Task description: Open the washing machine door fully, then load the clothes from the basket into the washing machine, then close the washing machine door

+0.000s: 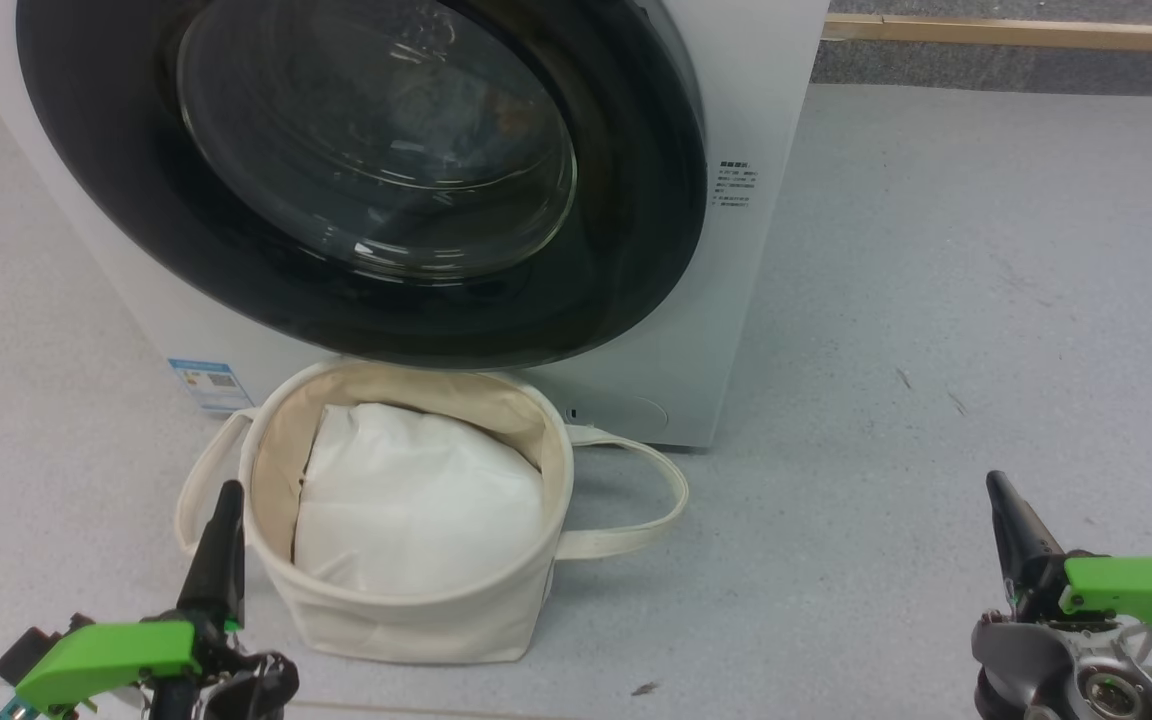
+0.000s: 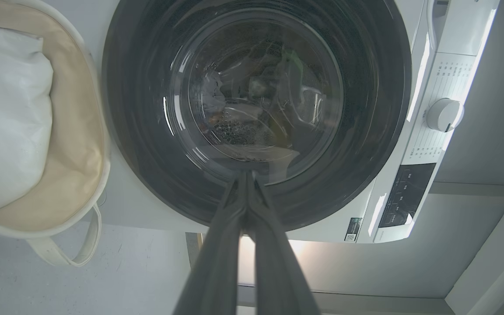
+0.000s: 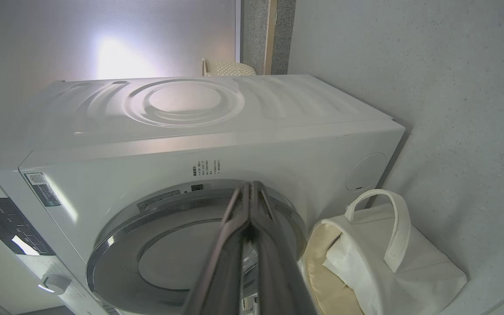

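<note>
Closed washing machine door [image 1: 366,180] standing behind basket [image 1: 406,625], left gripper [image 1: 229,495] and right gripper [image 1: 996,485] flanking basket, both pressing fingers together, gripping nothing.

head: above, looking down | wrists: low, facing washing machine door [image 2: 147,131] | all share: basket [image 1: 406,620]

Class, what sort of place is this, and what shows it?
Likely a laundry area: a white front-loading washing machine with a round glass door, and a canvas basket holding white cloth on the floor.
</note>
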Motion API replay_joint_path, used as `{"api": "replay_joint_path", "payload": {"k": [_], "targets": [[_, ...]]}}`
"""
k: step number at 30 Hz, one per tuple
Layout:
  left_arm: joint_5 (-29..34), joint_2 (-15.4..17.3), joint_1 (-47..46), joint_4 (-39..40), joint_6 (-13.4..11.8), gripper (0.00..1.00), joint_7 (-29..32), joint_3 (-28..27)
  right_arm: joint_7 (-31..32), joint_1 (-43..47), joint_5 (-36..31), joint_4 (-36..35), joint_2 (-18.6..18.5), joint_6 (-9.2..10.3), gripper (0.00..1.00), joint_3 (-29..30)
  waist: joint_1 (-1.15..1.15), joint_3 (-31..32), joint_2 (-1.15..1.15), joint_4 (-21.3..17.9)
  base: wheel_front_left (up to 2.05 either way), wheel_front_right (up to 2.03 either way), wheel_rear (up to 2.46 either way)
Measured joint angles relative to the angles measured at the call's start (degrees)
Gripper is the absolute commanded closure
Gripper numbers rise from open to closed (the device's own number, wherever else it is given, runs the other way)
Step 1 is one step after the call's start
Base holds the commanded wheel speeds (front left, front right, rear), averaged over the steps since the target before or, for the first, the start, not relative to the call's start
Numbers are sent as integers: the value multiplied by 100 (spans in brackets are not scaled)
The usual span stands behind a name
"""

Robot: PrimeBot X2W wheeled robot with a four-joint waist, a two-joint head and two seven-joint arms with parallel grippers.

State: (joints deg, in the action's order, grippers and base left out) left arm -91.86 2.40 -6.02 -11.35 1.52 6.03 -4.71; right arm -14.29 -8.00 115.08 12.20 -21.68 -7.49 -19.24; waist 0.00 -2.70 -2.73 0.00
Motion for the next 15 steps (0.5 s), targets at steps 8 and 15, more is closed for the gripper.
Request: {"api": "replay_joint_path", "payload": {"k": [8,15], "targets": [[0,0,0,0,0,100,-1,0,0,0,0,-2,-7,0,100,-2,0,0,0,0,0,0,0],[0,0,0,0,0,100,0,0,0,0,0,-2,-13,0,100,-3,0,0,0,0,0,0,0]]}}
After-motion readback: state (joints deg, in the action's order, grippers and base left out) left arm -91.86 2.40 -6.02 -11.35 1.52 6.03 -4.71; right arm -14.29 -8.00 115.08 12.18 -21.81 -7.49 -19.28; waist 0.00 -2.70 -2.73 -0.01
